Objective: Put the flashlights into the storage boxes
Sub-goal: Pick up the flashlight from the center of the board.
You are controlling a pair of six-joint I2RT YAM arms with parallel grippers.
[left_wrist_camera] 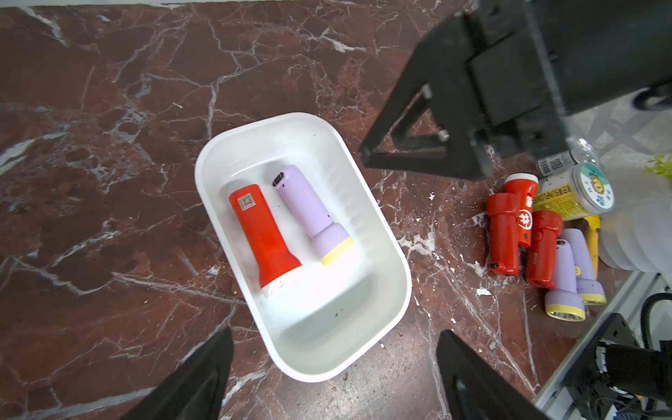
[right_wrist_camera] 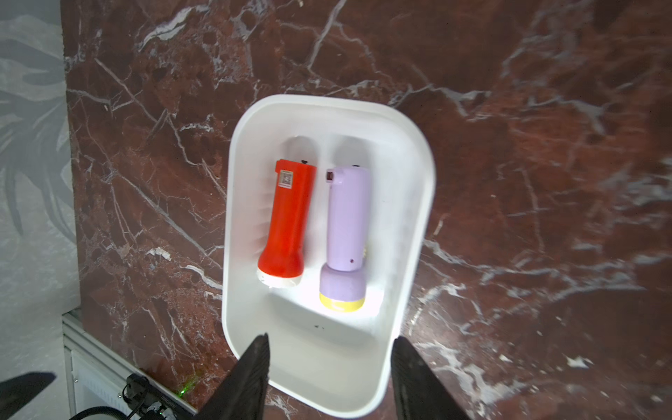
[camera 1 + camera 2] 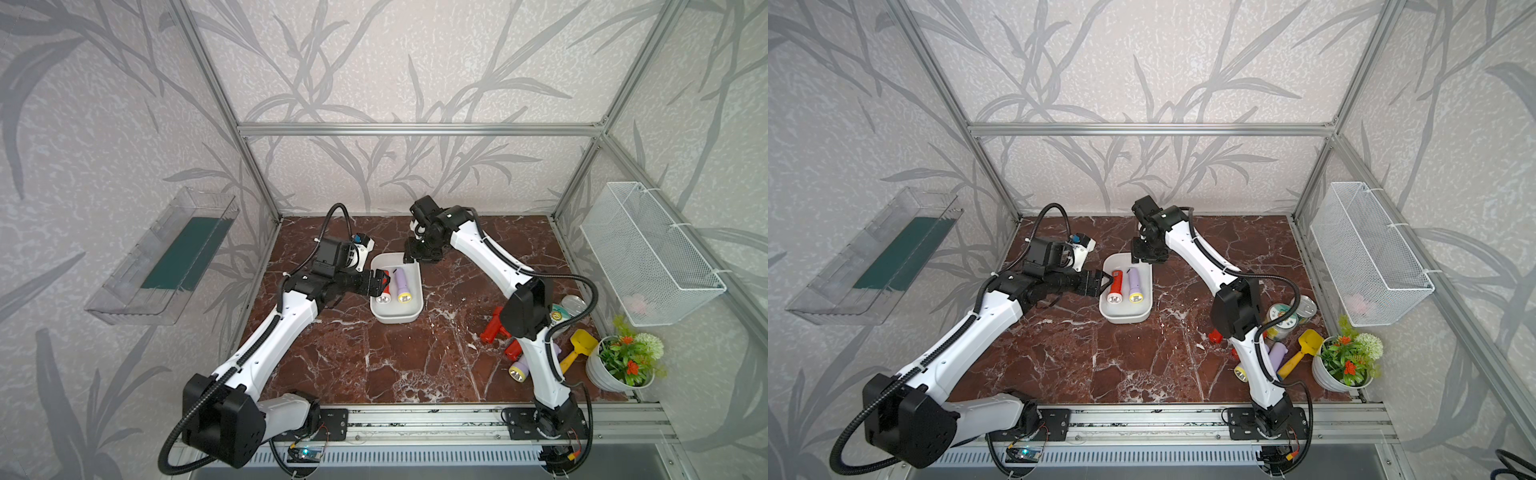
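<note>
Glossy white plastic tray (image 1: 378,232), smooth red and lavender plastic flashlights (image 1: 263,236), polished marble-look tabletop (image 1: 109,182)

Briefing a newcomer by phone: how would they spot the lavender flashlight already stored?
Find the white tray on the red marble table. Two flashlights lie in it side by side; yours is the lavender one with a yellow rim, not the red one.

White tray (image 1: 327,327) holds red flashlight (image 1: 263,236) and lavender flashlight (image 1: 309,207), lying flat side by side, heads same way. Loose flashlights (image 1: 542,251) clustered well apart: three red, two lavender.
</note>
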